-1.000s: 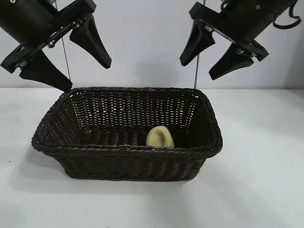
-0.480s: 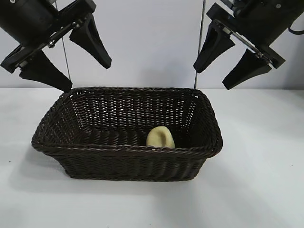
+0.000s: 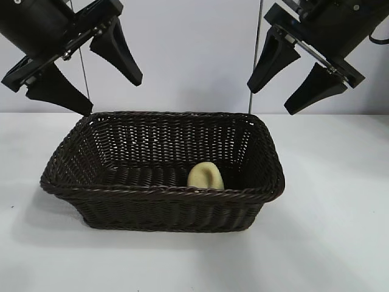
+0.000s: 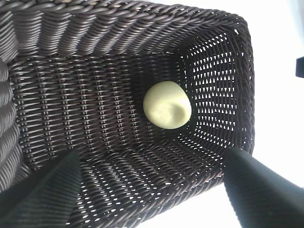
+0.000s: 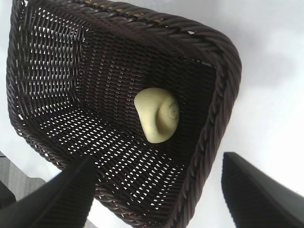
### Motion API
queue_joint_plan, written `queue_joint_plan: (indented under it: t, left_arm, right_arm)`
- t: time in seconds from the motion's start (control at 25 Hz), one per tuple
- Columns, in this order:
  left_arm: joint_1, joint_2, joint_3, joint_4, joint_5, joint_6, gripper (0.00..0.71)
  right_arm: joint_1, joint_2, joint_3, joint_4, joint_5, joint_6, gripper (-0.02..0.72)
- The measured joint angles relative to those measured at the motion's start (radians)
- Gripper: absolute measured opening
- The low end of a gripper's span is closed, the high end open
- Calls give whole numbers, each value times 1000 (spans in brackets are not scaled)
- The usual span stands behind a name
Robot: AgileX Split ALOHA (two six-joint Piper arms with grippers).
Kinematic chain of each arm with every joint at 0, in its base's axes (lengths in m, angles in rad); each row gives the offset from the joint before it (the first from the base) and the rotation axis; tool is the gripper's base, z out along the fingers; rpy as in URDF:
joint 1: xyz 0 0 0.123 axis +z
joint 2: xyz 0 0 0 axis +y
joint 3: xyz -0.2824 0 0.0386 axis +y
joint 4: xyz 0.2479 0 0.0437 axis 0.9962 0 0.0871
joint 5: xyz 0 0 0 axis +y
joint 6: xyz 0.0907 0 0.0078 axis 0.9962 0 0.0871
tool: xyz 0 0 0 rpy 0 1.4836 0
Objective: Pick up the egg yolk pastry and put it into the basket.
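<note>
I hold the left gripper and right gripper wide open and empty, above the basket's far corners. The pastry lies inside, tilted against the near wall. It looks light, soft and crumbly; any regrip belongs across its sides. Sloping walls crowd it; overhead is clear.

The egg yolk pastry, a small pale cream-yellow puck with a shallow dimple, sits inside the basket, tipped on its edge against the near wall toward the right end. The basket is a big dark brown wicker rectangle with sloping sides and a braided rim, standing upright.
</note>
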Motion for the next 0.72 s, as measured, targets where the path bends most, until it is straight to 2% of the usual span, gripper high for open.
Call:
queue_joint_plan:
  t: [0.72]
  left_arm:
    - [0,0,0,0,0,0,596]
  right_arm:
    - [0,0,0,9,0,0,537]
